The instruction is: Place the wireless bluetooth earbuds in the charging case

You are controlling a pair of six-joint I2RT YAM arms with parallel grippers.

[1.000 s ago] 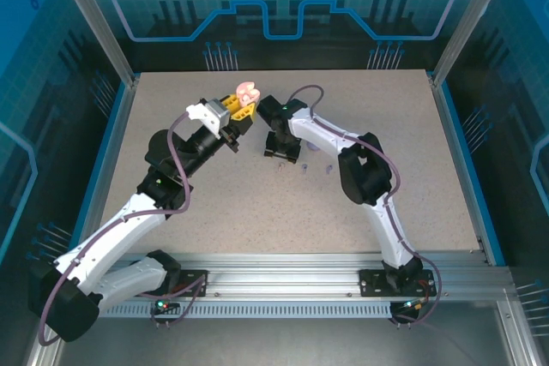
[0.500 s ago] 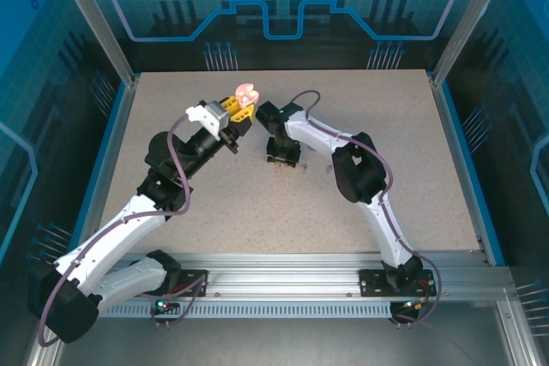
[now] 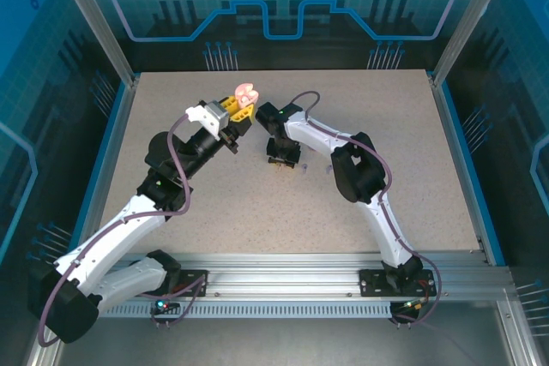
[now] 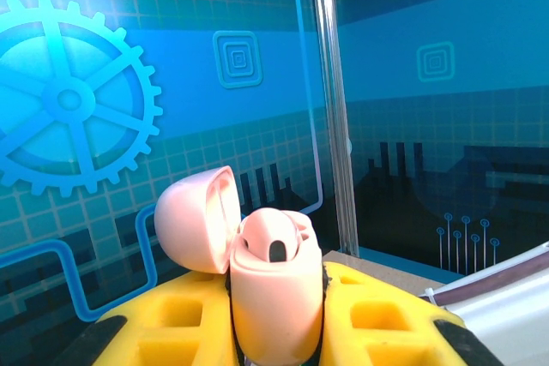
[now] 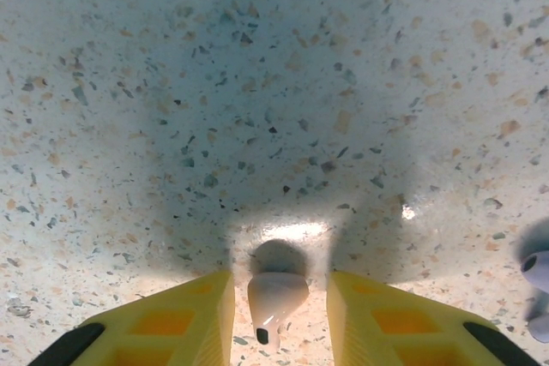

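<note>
Left gripper (image 3: 241,103) is raised off the table (image 3: 214,212), yellow fingers clamped on the lower body of the pink charging case (image 4: 273,285). Its lid (image 4: 196,219) is hinged open to the left, and one pink earbud sits in the top.

Right gripper (image 5: 280,302) points down at the tabletop with fingers parted. A pinkish earbud (image 5: 274,287) lies on the surface between them with a gap either side, apparently not gripped, though the fingertips run out of frame. A purplish-grey earbud (image 5: 535,270) lies off to its right, apart.
</note>
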